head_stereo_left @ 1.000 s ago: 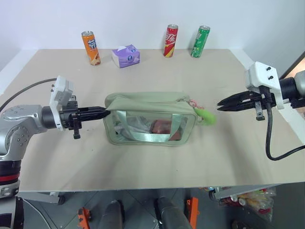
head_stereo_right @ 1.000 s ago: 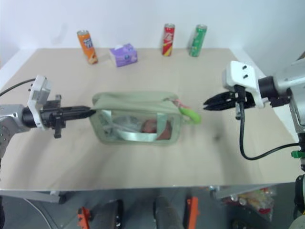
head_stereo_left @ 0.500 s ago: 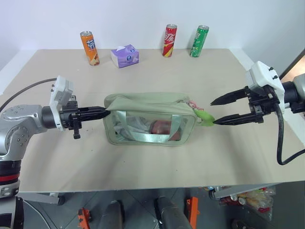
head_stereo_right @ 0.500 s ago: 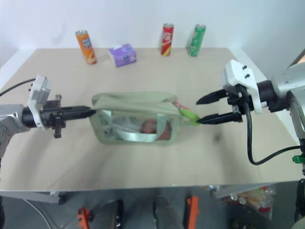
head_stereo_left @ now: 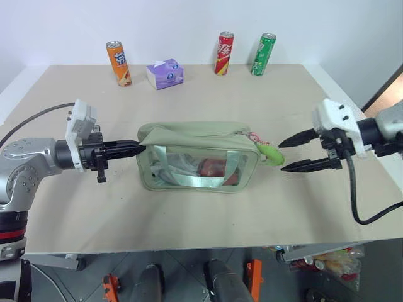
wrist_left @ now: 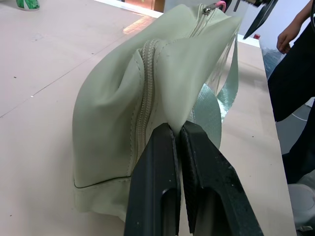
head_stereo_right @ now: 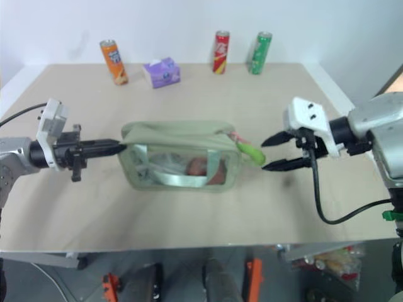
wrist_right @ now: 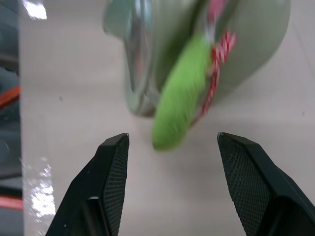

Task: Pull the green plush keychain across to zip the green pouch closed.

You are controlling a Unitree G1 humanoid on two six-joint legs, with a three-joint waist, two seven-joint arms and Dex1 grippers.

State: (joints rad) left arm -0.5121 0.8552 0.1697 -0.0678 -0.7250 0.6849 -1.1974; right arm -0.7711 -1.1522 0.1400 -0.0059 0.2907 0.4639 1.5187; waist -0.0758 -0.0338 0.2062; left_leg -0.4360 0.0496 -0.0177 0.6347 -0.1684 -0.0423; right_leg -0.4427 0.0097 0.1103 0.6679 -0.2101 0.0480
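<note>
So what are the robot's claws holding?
The left claw pinches the pouch by its end fabric. The right claw holds nothing.

A beige bench (head_stereo_left: 189, 214) carries a row of things along its far edge. At about 11 o'clock stands an orange can (head_stereo_left: 119, 63), upright. Just beside it toward 12 o'clock sits a small purple tissue pack (head_stereo_left: 165, 73) with a white tissue poking from its top. Past 12 o'clock a red can (head_stereo_left: 225, 53) stands upright, and near it at 1 o'clock a green can (head_stereo_left: 264, 55), the two apart. In the left wrist view a person's hand (wrist_left: 286, 38) and dark trousers show beyond the bench's edge.
</note>
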